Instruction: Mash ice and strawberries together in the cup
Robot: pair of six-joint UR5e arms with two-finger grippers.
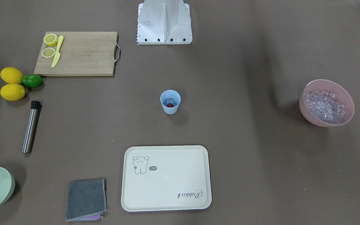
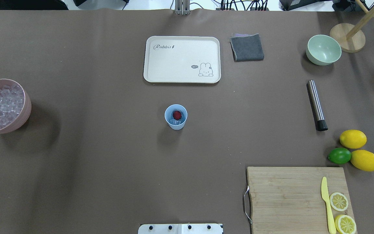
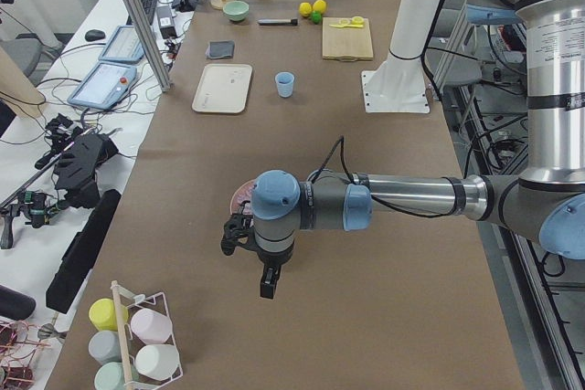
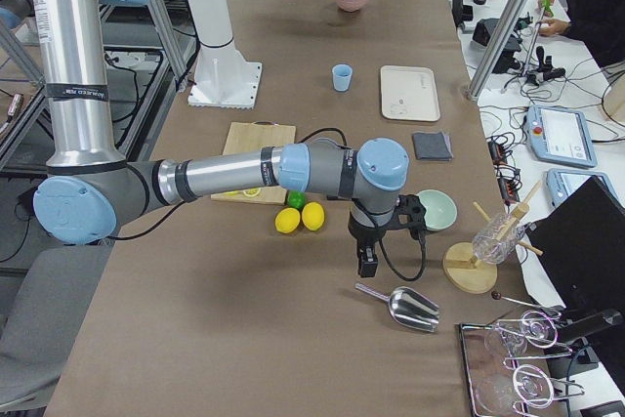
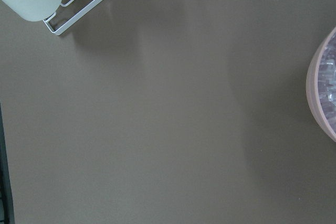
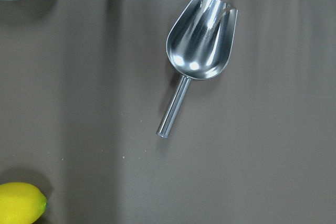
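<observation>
The light-blue cup [image 2: 175, 116] stands upright mid-table, and is also seen in the front view [image 1: 170, 102]. Inside it lie a red strawberry [image 2: 177, 114] and a little clear ice [image 2: 174, 122]. More ice [image 1: 325, 106] fills the pink bowl [image 1: 303, 110] far off on the robot's left. My left gripper [image 3: 266, 280] hangs over bare table beside that bowl, only seen from the side; I cannot tell if it is open or shut. My right gripper [image 4: 366, 263] hovers above a metal scoop [image 6: 202, 45] at the table's right end; I cannot tell its state either.
A steel muddler [image 2: 316, 104] lies right of the cup. A cream tray [image 2: 182, 59], grey cloth [image 2: 247, 47] and pale green bowl [image 2: 323, 49] sit along the far edge. Two lemons [image 2: 352, 138] and a lime [image 2: 339, 155] lie by the cutting board [image 2: 287, 198].
</observation>
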